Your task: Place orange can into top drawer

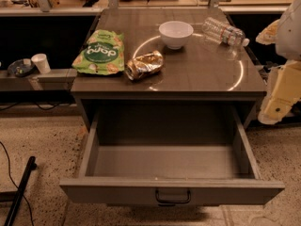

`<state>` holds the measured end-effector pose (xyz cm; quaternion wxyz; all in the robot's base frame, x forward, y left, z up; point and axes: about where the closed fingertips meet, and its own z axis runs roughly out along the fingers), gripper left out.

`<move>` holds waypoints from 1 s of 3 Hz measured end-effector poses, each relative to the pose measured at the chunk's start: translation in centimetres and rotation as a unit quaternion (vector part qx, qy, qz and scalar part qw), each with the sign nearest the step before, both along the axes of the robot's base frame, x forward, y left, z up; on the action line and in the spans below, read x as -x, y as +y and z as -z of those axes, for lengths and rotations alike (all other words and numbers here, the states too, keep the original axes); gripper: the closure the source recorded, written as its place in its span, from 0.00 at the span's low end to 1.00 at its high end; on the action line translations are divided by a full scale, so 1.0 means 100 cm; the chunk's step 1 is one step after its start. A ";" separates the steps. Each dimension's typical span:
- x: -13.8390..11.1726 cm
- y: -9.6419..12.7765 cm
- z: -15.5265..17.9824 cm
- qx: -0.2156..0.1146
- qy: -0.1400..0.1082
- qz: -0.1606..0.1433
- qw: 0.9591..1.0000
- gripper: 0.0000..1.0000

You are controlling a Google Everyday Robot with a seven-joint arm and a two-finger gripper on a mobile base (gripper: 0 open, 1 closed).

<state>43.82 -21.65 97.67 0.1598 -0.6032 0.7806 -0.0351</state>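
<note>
The orange can [144, 64], dented and golden-brown, lies on its side on the cabinet top [202, 74], left of centre, between the green snack bag and the white bowl. The top drawer [171, 173] is pulled wide open below it, its grey inside holding nothing, with a dark handle [173, 197] centred on its front. My gripper [278, 98] hangs at the right edge of the view, beside the cabinet's right side, well away from the can and holding nothing that I can see.
A green snack bag [100, 53] lies at the left of the top. A white bowl [176, 34] stands behind the can. A clear plastic bottle [224, 31] lies at the back right. A black pole [19, 192] lies on the floor at left.
</note>
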 end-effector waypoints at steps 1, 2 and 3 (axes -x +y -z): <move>0.000 0.000 0.000 0.000 0.000 0.000 1.000 0.00; -0.027 0.018 0.003 0.012 -0.003 -0.029 0.999 0.00; -0.072 0.053 0.014 0.033 0.000 -0.085 0.996 0.00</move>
